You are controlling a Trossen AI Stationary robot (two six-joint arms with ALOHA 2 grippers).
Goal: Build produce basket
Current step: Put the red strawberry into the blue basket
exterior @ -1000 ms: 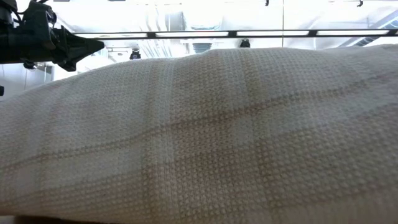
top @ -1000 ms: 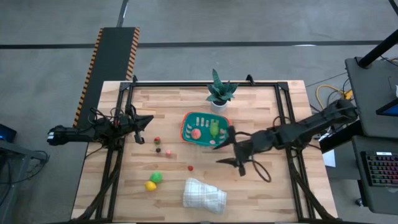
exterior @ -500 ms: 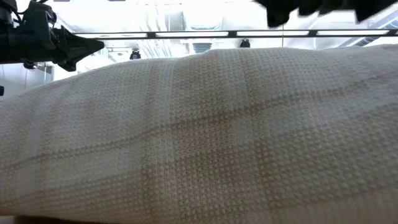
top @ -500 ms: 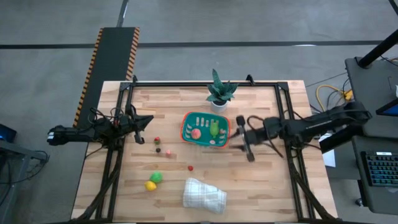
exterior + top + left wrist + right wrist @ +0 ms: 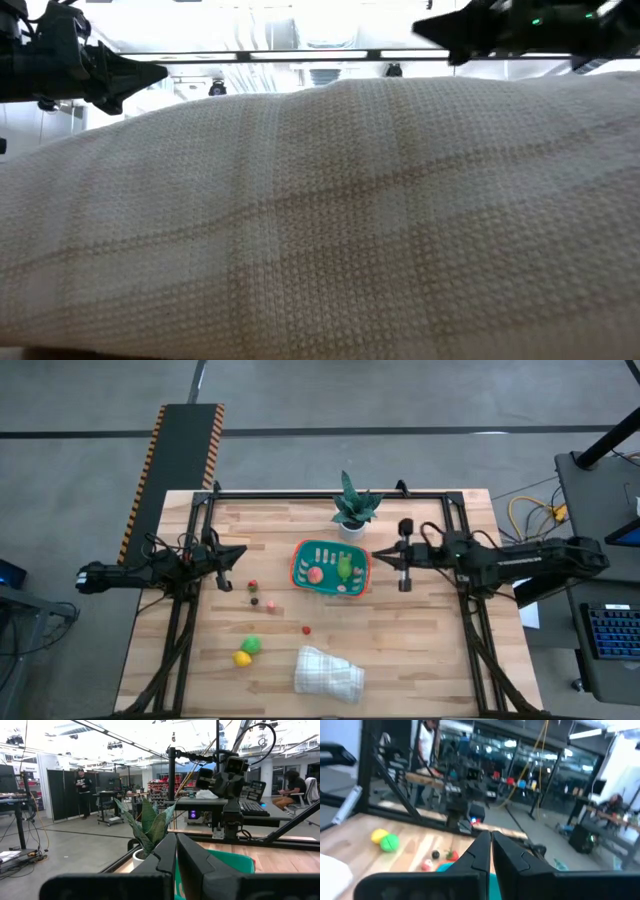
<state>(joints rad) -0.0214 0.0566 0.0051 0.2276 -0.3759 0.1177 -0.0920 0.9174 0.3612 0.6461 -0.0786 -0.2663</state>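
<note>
The teal basket (image 5: 303, 553) with an orange rim stands mid-table. A pink piece (image 5: 315, 573) and a green piece (image 5: 345, 567) lie in it. Loose produce rests on the wood: small berries (image 5: 254, 592), a red one (image 5: 306, 629), a green piece (image 5: 251, 645) and a yellow piece (image 5: 242, 658). My right gripper (image 5: 374, 559) hangs shut and empty just right of the basket, pointing level at it. My left gripper (image 5: 238, 556) is shut and empty at the table's left edge. The right wrist view shows the yellow (image 5: 379, 836) and green (image 5: 390, 842) pieces beyond the shut fingers.
A potted plant (image 5: 352, 507) stands at the far edge behind the basket. A folded white cloth (image 5: 328, 672) lies near the front edge and fills the low view (image 5: 320, 220). Black frame rails (image 5: 462, 560) run along both table sides. People stand in the room beyond.
My right gripper has drawn back from the spot in front of the basket toward the table's right and far side. It has tipped up until it points level and has turned toward the basket. Its fingers, spread wide a second ago, have shut on nothing.
</note>
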